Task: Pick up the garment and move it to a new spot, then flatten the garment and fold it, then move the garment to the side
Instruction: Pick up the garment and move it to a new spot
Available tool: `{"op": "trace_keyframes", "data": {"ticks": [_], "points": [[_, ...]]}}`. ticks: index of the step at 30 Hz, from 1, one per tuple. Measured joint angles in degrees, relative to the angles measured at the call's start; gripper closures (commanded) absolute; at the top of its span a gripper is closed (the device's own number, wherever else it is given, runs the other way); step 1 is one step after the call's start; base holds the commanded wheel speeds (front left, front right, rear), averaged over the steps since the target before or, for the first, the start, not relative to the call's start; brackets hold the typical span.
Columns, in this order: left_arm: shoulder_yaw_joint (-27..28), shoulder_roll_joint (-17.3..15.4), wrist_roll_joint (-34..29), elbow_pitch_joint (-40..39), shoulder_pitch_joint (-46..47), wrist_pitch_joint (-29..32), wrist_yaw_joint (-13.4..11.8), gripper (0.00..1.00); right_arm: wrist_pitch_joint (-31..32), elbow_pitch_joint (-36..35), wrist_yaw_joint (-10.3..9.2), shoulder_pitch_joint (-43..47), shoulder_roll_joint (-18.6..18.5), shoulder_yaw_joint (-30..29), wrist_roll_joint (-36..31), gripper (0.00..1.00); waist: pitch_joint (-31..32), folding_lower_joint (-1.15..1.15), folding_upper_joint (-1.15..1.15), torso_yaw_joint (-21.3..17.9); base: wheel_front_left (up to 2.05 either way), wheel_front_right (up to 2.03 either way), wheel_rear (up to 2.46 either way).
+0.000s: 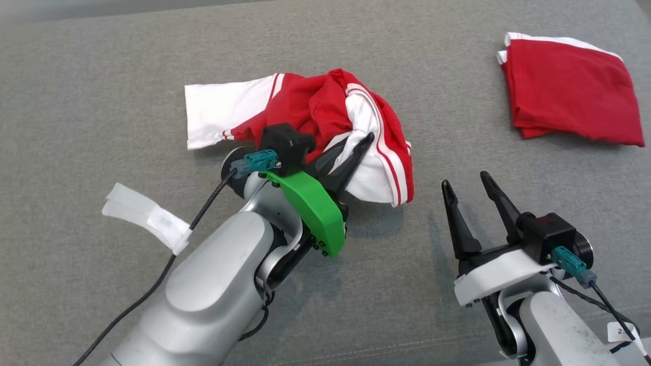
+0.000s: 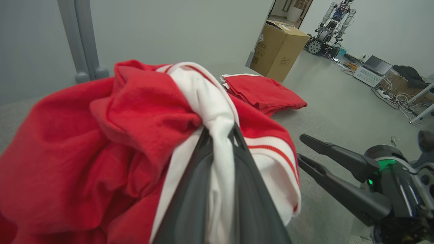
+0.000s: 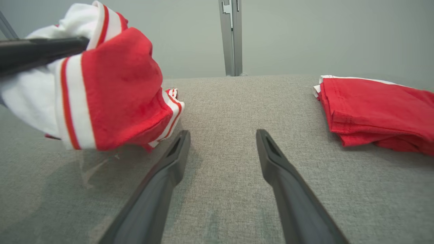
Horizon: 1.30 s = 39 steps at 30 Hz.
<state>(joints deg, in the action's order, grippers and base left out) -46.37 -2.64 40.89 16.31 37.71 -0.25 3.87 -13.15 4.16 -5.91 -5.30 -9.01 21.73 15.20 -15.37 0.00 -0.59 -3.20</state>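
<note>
Cardboard box (image 2: pixel 279 51) stands on the floor beyond the work surface; its contents are hidden from me. My left gripper (image 2: pixel 219 135) is clamped on a white fold of the garment (image 1: pixel 315 109), a crumpled red-and-white striped jersey of soft knit, bunched mid-surface. 1 white sleeve lies flat toward my left. My right gripper (image 1: pixel 465 180) holds nothing, fingers fully spread, near the bunch's right side and not touching it. The surface (image 1: pixel 101 91) is grey woven upholstery. A folded red shirt (image 1: pixel 569 91) lies squared at the far right, well apart. Open upholstery lies between the 2 garments.
</note>
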Motion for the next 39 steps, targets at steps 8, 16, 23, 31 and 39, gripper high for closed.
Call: {"op": "trace_keyframes", "data": {"ticks": [8,16,23,31,39], "points": [[1.70,-0.32,-2.48,4.69,-1.62,-3.91,-4.42,0.00,-0.03,0.75,1.33,-0.19,1.65,3.31,-0.08,0.00,0.72,0.00,0.00,-6.48,0.00,0.00,0.00],[-1.45,0.09,3.28,3.10,-5.47,-3.04,-2.32,0.00,-0.52,1.09,1.31,-0.18,0.68,2.44,-0.15,0.00,1.19,0.00,0.00,-9.28,0.00,0.00,0.00],[0.26,-0.38,2.40,1.11,-5.58,-6.33,-2.22,0.00,-0.53,2.34,2.26,-0.01,1.40,3.96,-0.18,0.00,1.86,0.00,0.00,-6.59,0.00,0.00,0.00],[3.82,-5.59,0.88,-0.11,-10.22,-10.17,-4.76,0.00,-0.42,7.22,3.38,1.83,1.41,6.32,-0.19,0.00,2.94,0.00,0.00,-1.97,0.00,0.00,0.00],[6.00,-6.56,2.40,-0.64,-15.25,-11.35,-6.33,0.00,0.68,11.74,3.30,2.19,0.57,4.89,-0.04,0.00,3.81,0.00,0.00,3.26,0.00,0.00,0.00]]}}
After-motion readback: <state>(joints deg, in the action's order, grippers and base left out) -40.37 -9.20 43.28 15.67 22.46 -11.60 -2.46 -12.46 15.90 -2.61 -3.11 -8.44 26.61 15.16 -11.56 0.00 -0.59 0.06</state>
